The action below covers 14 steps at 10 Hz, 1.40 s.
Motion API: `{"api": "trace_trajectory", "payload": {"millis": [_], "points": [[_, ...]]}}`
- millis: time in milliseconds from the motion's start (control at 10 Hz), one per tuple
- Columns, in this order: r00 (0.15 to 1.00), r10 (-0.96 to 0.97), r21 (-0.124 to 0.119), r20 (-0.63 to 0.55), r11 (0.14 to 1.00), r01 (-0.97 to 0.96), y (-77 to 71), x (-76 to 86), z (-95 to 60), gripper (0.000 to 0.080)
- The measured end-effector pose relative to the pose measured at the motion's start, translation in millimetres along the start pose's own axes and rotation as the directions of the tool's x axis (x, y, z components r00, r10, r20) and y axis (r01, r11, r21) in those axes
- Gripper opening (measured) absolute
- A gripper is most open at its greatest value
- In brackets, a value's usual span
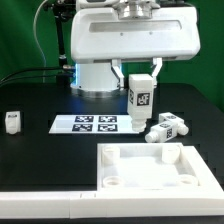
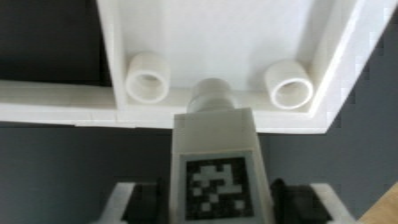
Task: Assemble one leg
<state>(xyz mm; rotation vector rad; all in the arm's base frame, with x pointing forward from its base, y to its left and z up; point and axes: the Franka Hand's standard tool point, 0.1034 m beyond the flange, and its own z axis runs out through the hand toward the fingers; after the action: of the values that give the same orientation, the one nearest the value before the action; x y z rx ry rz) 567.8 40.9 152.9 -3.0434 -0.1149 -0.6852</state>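
Observation:
My gripper (image 1: 140, 84) is shut on a white leg (image 1: 140, 99) and holds it upright above the table, its black-and-white tag facing the exterior camera. It hangs behind the large white square panel (image 1: 150, 168), which lies at the front. In the wrist view the leg (image 2: 214, 135) runs out from between the dark fingers (image 2: 143, 203), and its tip points between two round sockets (image 2: 148, 84) of the panel (image 2: 214, 30). The leg is not touching the panel.
The marker board (image 1: 97, 124) lies on the black table at the middle. Two more white legs (image 1: 166, 126) lie at the exterior view's right of it. Another leg (image 1: 12, 121) lies at the far left. The robot's white base (image 1: 100, 70) is behind.

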Motion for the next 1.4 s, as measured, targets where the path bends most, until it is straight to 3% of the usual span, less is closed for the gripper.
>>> {"api": "trace_trajectory", "payload": {"millis": [300, 600, 1100, 1200, 1400], "points": [[1.000, -0.005, 0.002, -0.002, 1.000, 0.005, -4.2, 7.2, 9.3, 0.0281], [0.997, 0.055, 0.019, -0.050, 0.998, -0.054, -41.5, 32.0, 43.3, 0.0281], [0.997, 0.048, 0.015, -0.055, 0.999, -0.047, -38.7, 30.0, 44.3, 0.0281], [0.995, 0.038, 0.002, -0.096, 0.999, -0.038, -38.5, 23.5, 47.4, 0.0281], [0.996, 0.023, 0.004, -0.085, 1.000, -0.023, -49.7, 16.3, 62.1, 0.0281]]}}
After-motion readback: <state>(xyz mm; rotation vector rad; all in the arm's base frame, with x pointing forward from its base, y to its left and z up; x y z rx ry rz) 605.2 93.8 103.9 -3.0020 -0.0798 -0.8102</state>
